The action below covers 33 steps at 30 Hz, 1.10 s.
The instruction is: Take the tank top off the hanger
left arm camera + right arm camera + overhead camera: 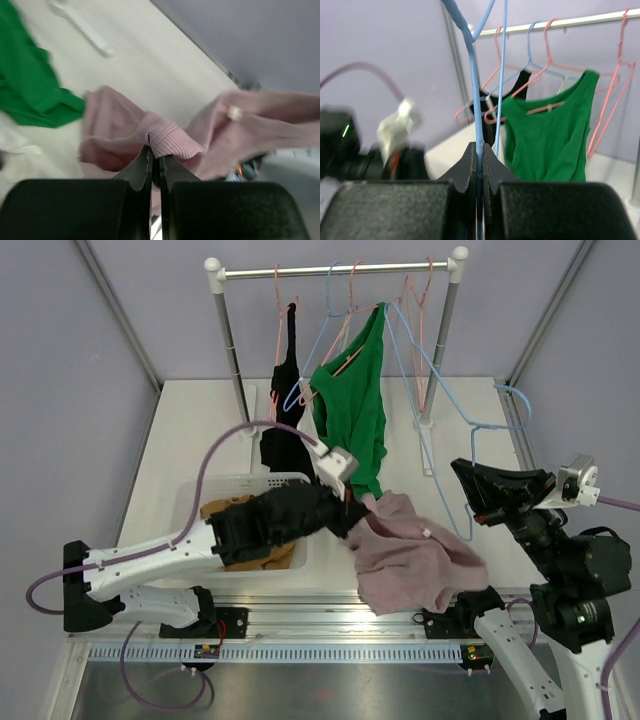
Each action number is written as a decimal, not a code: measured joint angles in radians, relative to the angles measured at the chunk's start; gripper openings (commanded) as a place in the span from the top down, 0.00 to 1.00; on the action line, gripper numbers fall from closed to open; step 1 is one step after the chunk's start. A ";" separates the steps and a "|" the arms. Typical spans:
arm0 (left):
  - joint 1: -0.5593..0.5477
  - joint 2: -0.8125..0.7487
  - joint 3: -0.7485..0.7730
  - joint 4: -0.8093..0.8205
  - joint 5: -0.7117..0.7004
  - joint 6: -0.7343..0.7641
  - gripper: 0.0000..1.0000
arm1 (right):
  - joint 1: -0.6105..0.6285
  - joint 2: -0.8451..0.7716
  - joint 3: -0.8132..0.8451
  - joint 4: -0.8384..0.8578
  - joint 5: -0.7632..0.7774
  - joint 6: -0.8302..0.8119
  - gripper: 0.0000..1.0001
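Note:
A pink tank top [415, 555] hangs from my left gripper above the table's front part, off any hanger. My left gripper [352, 512] is shut on its ribbed hem, which shows in the left wrist view [170, 137] pinched at my fingertips [156, 152]. My right gripper [468, 480] is shut on the wire of a light blue hanger [471, 440], held above the table at the right. In the right wrist view the wire [478, 120] runs up from between the closed jaws [480, 147]. The hanger is bare.
A clothes rack [335, 270] stands at the back with a green tank top [355, 405] on a pink hanger, a black top [288, 390], and bare hangers. A white basket [195, 490] holding a brown garment sits under my left arm.

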 measured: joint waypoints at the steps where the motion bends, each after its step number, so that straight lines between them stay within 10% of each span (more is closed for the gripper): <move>1: -0.055 0.008 -0.032 0.025 0.008 0.014 1.00 | 0.000 0.013 -0.035 0.090 0.023 0.021 1.00; 6: -0.234 0.083 -0.140 0.075 -0.009 0.027 1.00 | 0.000 0.126 -0.104 0.362 0.106 0.073 1.00; 13: -0.230 0.121 -0.139 -0.044 -0.218 -0.054 0.91 | 0.000 0.414 0.316 0.008 0.204 0.050 1.00; 24: -0.071 0.146 -0.048 -0.209 -0.312 -0.133 0.98 | 0.000 0.701 0.510 -0.351 0.351 0.037 1.00; 33: 0.034 0.162 0.025 -0.218 -0.244 -0.109 0.29 | 0.000 0.984 0.671 -0.395 0.418 0.049 1.00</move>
